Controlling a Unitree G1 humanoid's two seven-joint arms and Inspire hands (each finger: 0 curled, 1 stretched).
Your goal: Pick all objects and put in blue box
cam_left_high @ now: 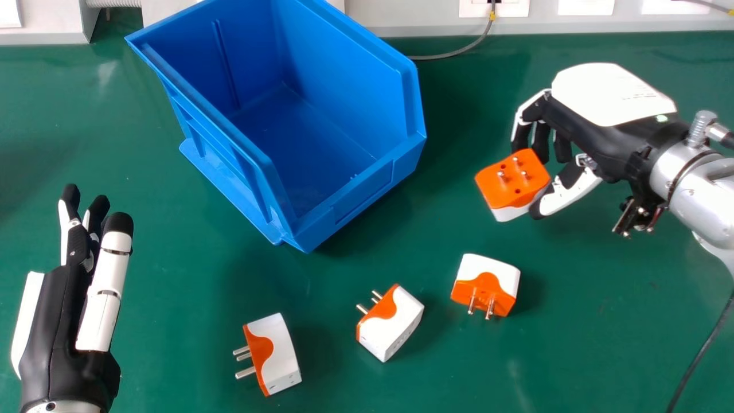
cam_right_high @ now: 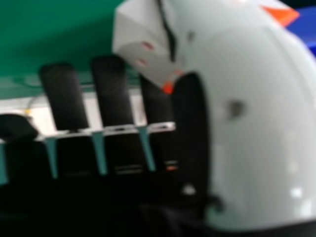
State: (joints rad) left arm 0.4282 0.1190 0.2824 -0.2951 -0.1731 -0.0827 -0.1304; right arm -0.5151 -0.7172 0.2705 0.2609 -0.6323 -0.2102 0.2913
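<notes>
While three plugs lie loose, right hand [cam_left_high: 608, 135] pinches a fourth

Where the green table [cam_left_high: 172, 275] spreads out, smooth and faintly glossy, a blue box [cam_left_high: 350, 74] of moulded plastic stands at the back, empty inside, with flat walls, ribs down one outer side and a lowered front lip. Right of it and well apart, the right hand grips the held plug [cam_left_high: 512, 178] between curled fingers and thumb; its boxy body has a smooth orange face with metal pins turned upward and a white part beneath. In the right hand view, a slotted white face of that plug shows between the black fingers and the shiny pale thumb.

Nearer the front lie three more white-and-orange plugs, all outside the box. The left plug [cam_left_high: 278, 350] points its straight pins to the view's left, the middle plug [cam_left_high: 395, 327] rests aslant with pins toward the box, and the right plug [cam_left_high: 487, 281] has its pins facing the near edge.

At the view's left, the left hand [cam_left_high: 57, 321] has straight fingers and grasps nothing. Behind the box, a thin grey cable [cam_left_high: 459, 51] runs to a pale socket strip [cam_left_high: 436, 14]. The box's tall right wall stands between its hollow and the right hand's side.
</notes>
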